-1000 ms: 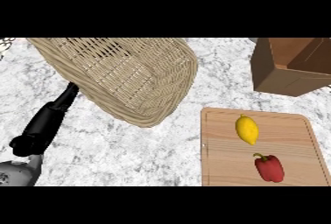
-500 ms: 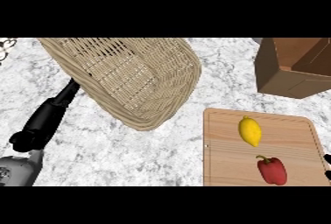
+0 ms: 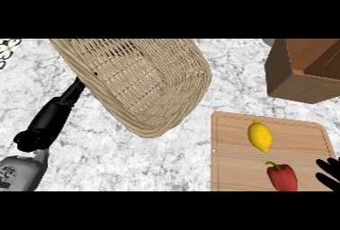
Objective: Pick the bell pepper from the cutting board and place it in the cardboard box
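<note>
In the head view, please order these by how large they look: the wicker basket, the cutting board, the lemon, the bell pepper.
1. wicker basket
2. cutting board
3. lemon and bell pepper: they look about alike, and the pepper is cut by the view's lower edge, so unranked.

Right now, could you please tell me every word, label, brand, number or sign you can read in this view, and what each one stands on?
There is no readable text in this view.
Cardboard box: plain brown sides, no print or label showing.
Cutting board: bare wood, no marking.
Wicker basket, lemon and bell pepper: no writing or stickers.
</note>
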### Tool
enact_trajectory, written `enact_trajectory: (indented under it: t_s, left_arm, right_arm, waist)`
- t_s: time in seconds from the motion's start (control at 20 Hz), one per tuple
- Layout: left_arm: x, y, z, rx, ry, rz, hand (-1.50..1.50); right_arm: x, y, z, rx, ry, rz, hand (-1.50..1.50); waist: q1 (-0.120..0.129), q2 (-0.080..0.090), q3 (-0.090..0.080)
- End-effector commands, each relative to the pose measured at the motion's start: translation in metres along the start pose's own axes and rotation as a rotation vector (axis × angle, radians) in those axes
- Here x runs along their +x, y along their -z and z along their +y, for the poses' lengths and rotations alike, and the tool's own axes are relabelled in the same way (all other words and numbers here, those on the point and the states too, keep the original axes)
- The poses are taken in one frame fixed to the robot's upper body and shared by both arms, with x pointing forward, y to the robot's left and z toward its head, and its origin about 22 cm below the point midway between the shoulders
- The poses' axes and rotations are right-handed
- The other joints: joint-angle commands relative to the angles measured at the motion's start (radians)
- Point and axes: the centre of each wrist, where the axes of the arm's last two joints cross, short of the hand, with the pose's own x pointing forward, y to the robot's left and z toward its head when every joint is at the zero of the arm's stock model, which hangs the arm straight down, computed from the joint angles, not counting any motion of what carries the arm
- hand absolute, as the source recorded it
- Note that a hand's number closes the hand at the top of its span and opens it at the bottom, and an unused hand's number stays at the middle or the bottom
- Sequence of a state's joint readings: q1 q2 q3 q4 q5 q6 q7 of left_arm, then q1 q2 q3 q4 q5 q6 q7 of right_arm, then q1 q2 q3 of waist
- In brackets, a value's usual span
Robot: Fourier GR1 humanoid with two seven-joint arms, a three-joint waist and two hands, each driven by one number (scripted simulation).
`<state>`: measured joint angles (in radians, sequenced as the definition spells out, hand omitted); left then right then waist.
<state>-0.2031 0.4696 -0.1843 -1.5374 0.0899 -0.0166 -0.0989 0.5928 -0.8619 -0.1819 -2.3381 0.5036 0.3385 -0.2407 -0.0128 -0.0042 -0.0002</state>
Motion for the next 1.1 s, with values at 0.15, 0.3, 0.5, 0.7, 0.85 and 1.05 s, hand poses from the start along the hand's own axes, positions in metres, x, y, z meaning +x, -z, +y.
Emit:
enact_trajectory:
  t_s: [0.15,0.3,0.5,0.7,0.85,1.05]
  left_arm:
    - [0.002,0.010,0.009,0.014,0.000,-0.009,0.00]
    - [0.001,0.002,0.003,0.009,-0.019,-0.004,0.00]
    - [0.003,0.003,-0.009,-0.030,0.000,-0.005,0.00]
    - [-0.005,0.005,-0.007,-0.014,-0.006,-0.004,0.00]
    - [-0.009,-0.002,-0.005,-0.012,-0.009,-0.007,0.00]
    - [-0.002,0.008,-0.016,-0.002,0.010,0.020,0.00]
  right_arm:
    - [0.025,0.006,0.004,-0.029,-0.183,0.069,-1.50]
    - [0.027,0.012,0.003,-0.032,-0.203,0.068,-1.50]
    - [0.031,0.025,0.008,-0.045,-0.231,0.110,-1.50]
    - [0.021,0.040,0.035,0.000,-0.255,0.108,-1.50]
    - [0.021,0.041,0.053,-0.015,-0.249,0.116,-1.50]
    - [0.014,0.043,0.057,0.027,-0.229,0.084,-1.50]
  waist:
    - [0.000,0.003,0.000]
    - [0.008,0.002,-0.001]
    - [0.016,0.004,-0.001]
    - [0.015,0.005,0.000]
    - [0.009,0.003,0.000]
    - [0.005,0.003,0.000]
